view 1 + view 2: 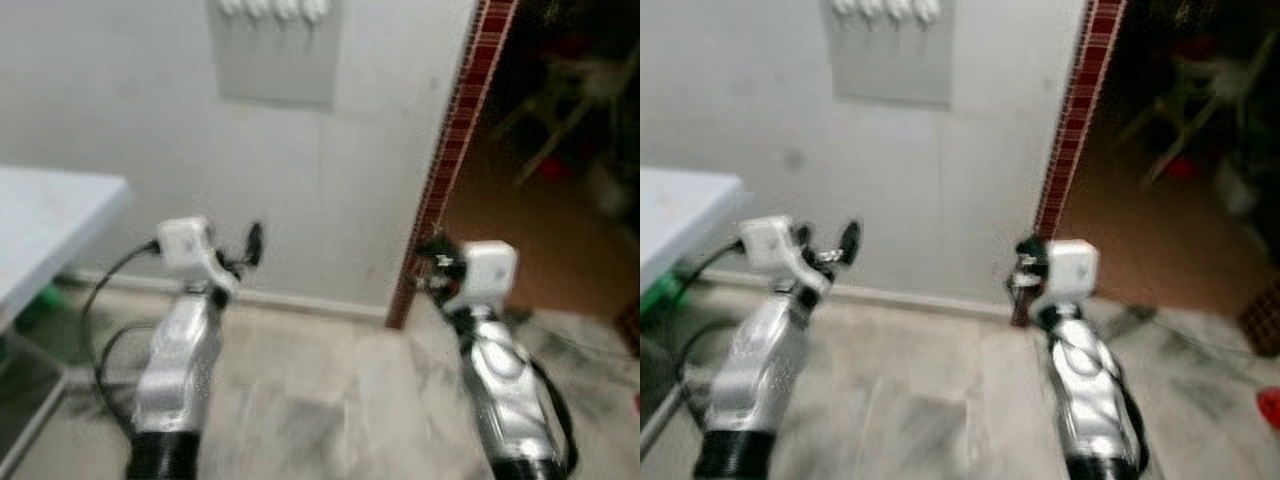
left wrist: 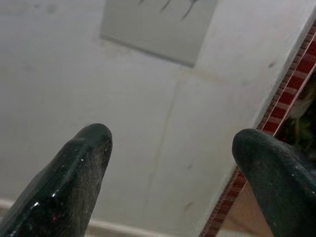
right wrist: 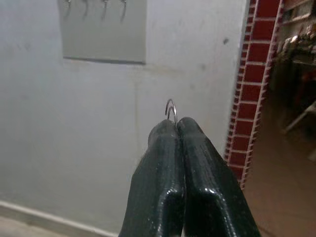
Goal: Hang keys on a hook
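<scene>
Right claw (image 3: 176, 124) pinching key ring (image 3: 171, 107) — no writing

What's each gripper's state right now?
Left gripper: open, black fingers spread wide, nothing between them.
Right gripper: shut on a thin silver wire key ring poking out above its fingertips.

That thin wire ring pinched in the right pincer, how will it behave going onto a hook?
The key ring looks like thin metal wire, so probably stiff and light. Little of it shows past the shut right pincer, so it may slip or twist. The hooks look small, leaving little margin.
</scene>
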